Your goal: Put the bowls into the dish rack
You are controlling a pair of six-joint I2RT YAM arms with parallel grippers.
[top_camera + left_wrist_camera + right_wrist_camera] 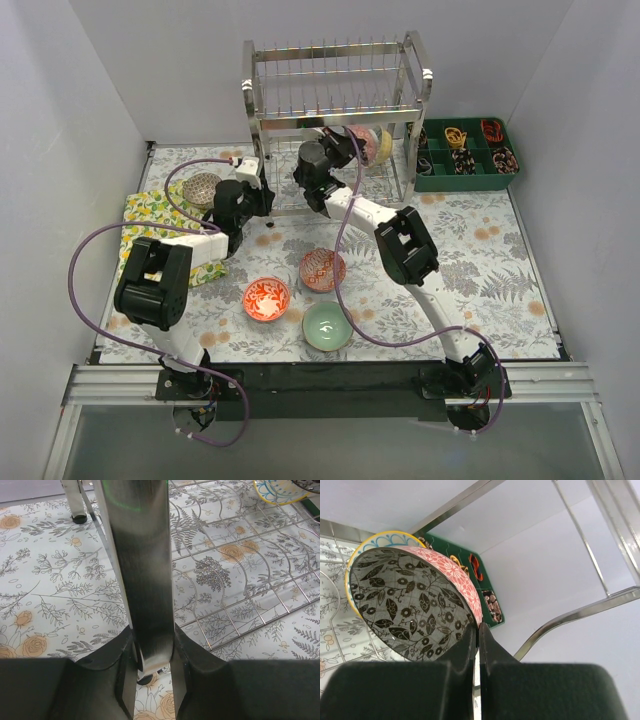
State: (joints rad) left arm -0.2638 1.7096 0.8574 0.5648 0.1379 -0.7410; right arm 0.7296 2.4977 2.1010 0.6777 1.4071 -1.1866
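The chrome dish rack (335, 90) stands at the back centre. My left gripper (262, 196) is shut on its front left leg (140, 555), one jaw on each side. My right gripper (347, 143) reaches into the lower tier, shut on the rim of the dark grey patterned bowl (410, 605), which is pink outside and stands on edge against the yellow-centred bowl (384, 542). The orange-red bowl (266, 299), pink-red bowl (322, 270) and pale green bowl (327, 327) sit on the mat at the front. The grey speckled bowl (201, 189) rests on a towel at the left.
A green compartment tray (465, 150) with small items stands to the right of the rack. A yellow lemon-print towel (150, 215) lies at the left. The rack's wire floor (240, 580) spreads to the right of the held leg.
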